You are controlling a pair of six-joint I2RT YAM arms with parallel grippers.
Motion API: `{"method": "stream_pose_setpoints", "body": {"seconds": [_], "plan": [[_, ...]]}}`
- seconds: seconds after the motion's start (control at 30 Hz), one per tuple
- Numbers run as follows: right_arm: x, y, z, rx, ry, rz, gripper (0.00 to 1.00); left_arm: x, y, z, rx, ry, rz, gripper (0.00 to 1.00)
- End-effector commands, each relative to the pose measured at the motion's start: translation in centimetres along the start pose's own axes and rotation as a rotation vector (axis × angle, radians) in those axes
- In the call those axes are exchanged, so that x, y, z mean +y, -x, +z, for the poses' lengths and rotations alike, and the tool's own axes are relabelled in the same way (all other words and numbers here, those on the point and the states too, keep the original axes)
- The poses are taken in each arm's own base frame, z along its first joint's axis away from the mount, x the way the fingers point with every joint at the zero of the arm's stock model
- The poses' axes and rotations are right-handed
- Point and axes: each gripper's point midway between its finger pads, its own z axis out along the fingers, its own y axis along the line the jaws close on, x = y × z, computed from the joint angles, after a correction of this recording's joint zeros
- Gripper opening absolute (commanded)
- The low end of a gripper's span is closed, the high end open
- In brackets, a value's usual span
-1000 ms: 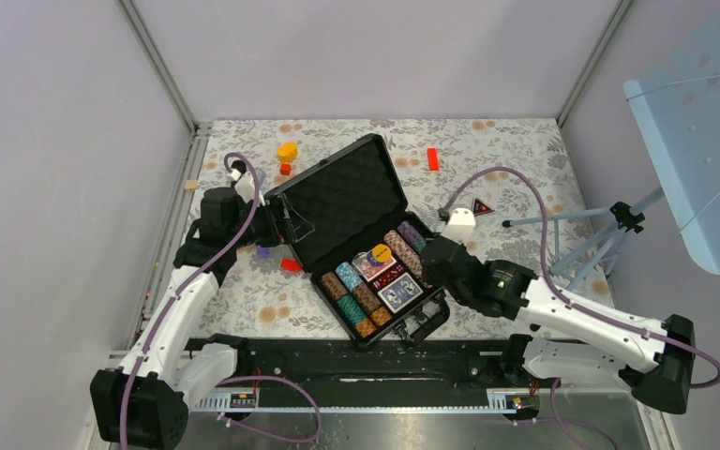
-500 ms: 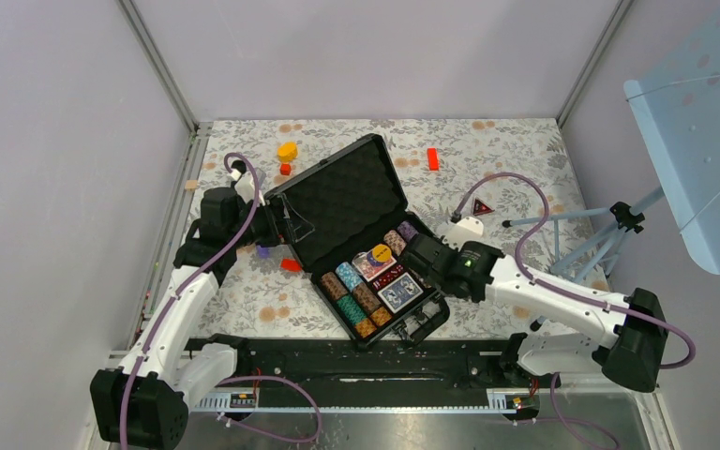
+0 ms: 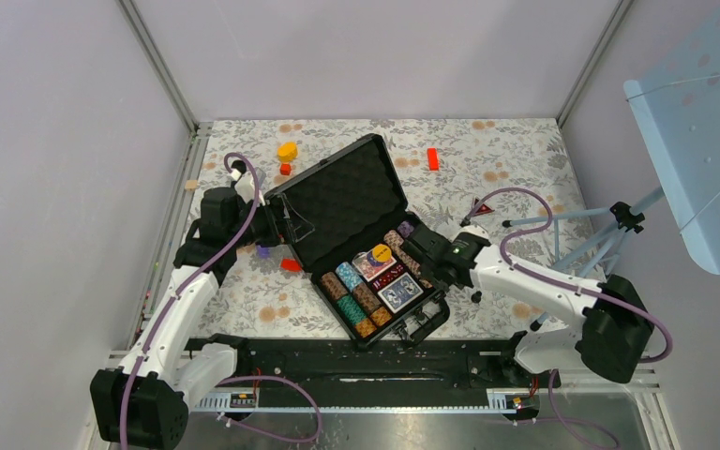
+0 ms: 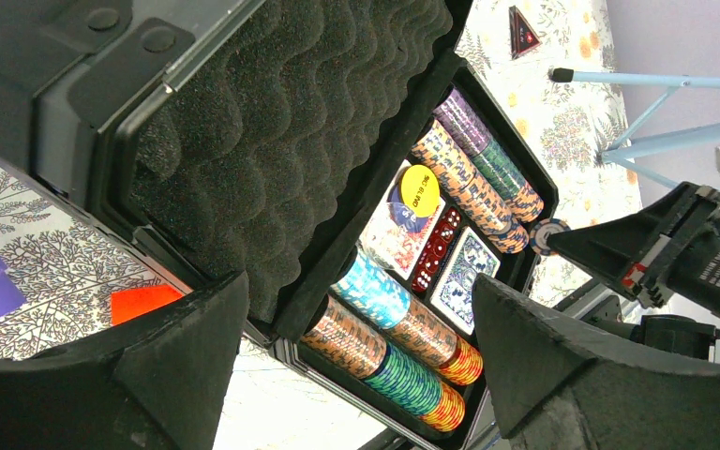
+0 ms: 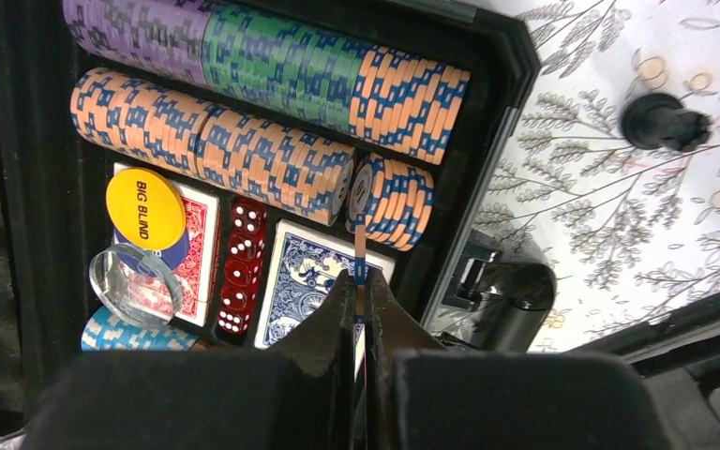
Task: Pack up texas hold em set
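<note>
The black case (image 3: 342, 200) is lying open on the flowered table (image 3: 516, 150), its foam-lined lid leaning back toward the left gripper (image 4: 356, 286), which is gaping wide at the lid's edge (whether it is touching, I cannot tell). The right gripper (image 5: 359, 281) is pinching 1 chip (image 5: 360, 248) edge-on, just over the short orange stack (image 5: 398, 202) beside the blue card deck (image 5: 305, 272).

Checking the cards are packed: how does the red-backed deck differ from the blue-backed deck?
The red-backed deck is partly covered by a yellow BIG BLIND button and a clear disc; the blue-backed deck shows nothing on it. In the right wrist view, the red-backed deck sits left of the dice, the blue-backed deck right of them. Both lie flat in the case.
</note>
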Motion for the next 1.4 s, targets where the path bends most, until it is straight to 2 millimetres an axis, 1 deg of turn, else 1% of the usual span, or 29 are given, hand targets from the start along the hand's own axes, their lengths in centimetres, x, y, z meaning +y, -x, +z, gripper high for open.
{"method": "stream_pose_setpoints", "body": {"seconds": [0.0,0.27,0.53,0.67,0.83,0.87,0.97,1.0,1.23,1.37], "plan": [[1.4,-0.4,0.8,0.013,0.008,0.094,0.00,0.3,1.3,0.0,-0.046,0.016,0.028,0.89],[1.1,-0.8,2.2,0.018,-0.024,0.128,0.00,0.3,1.2,0.0,-0.045,0.016,0.028,0.89],[0.5,-0.4,3.3,0.010,-0.053,0.141,0.00,0.3,1.2,0.0,-0.045,0.018,0.028,0.89],[0.5,-0.3,3.9,0.012,-0.056,0.145,0.00,0.4,1.2,0.1,-0.044,0.019,0.028,0.89],[0.4,-0.8,4.5,0.033,-0.068,0.147,0.00,0.4,1.2,0.1,-0.043,0.019,0.027,0.89],[0.5,-0.9,4.5,0.037,-0.064,0.151,0.03,0.4,1.1,0.1,-0.041,0.018,0.026,0.89],[0.5,-1.1,4.6,0.042,-0.055,0.158,0.20,0.3,1.2,0.1,-0.043,0.018,0.027,0.89],[0.6,-1.1,4.6,0.042,-0.053,0.158,0.22,0.3,1.2,0.1,-0.043,0.017,0.028,0.89],[1.0,-0.6,4.0,0.036,-0.026,0.158,0.30,0.3,1.2,0.1,-0.042,0.017,0.027,0.89],[1.1,-0.2,3.4,0.031,-0.006,0.165,0.31,0.4,1.2,0.1,-0.042,0.018,0.027,0.89]]}}
